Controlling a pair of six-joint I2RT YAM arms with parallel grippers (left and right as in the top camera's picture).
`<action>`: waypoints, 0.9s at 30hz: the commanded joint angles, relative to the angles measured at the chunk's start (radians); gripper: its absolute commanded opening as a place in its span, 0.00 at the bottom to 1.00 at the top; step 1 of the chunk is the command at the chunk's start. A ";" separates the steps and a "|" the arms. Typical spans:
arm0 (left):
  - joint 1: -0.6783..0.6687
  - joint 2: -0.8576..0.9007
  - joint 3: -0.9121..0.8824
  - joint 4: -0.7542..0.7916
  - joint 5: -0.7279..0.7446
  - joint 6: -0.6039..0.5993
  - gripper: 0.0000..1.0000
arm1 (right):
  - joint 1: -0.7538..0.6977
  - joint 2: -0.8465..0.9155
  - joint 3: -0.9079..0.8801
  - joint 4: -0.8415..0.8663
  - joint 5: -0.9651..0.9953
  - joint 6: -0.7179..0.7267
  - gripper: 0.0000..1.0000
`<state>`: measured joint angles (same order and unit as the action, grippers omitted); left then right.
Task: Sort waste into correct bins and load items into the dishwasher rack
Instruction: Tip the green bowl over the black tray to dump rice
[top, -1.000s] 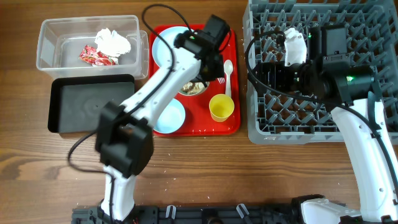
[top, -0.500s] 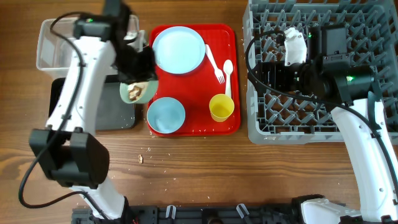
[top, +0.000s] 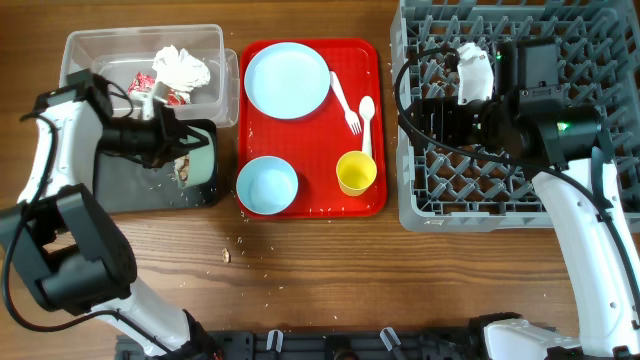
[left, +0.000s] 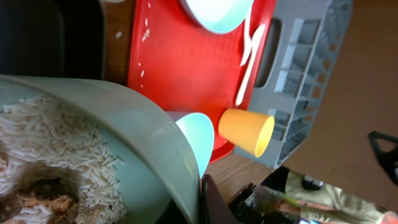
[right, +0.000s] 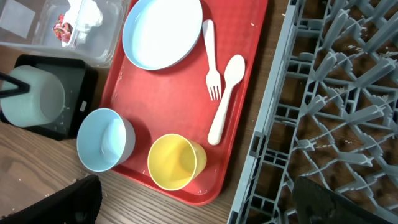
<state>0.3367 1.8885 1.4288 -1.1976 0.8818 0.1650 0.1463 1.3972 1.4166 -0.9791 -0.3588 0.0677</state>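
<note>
From above, left gripper (top: 165, 148) clamps green bowl (top: 192, 160) by the rim. The bowl is tipped on its side over black tray (top: 130, 195), and its mouth seems to face left, toward the arm.

Left wrist: rice (left: 56, 143) sits inside the bowl, not yet out.

Right wrist: right gripper (right: 196, 193) is spread wide and empty by rack (right: 323, 93), well apart from the black tray.

Serving tray (top: 302, 135) lies left of rack (top: 440, 205), right of tub (top: 100, 55)
</note>
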 joint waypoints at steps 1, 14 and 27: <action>0.059 0.006 -0.005 0.002 0.120 0.056 0.04 | 0.004 0.006 0.028 0.005 -0.013 0.014 1.00; 0.198 0.048 -0.008 0.006 0.347 0.064 0.04 | 0.004 0.006 0.028 0.006 -0.013 0.013 1.00; 0.216 0.160 -0.008 0.002 0.569 0.007 0.04 | 0.004 0.006 0.028 0.006 -0.009 0.012 1.00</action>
<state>0.5465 2.0460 1.4239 -1.1931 1.3716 0.2031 0.1463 1.3972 1.4166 -0.9791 -0.3592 0.0677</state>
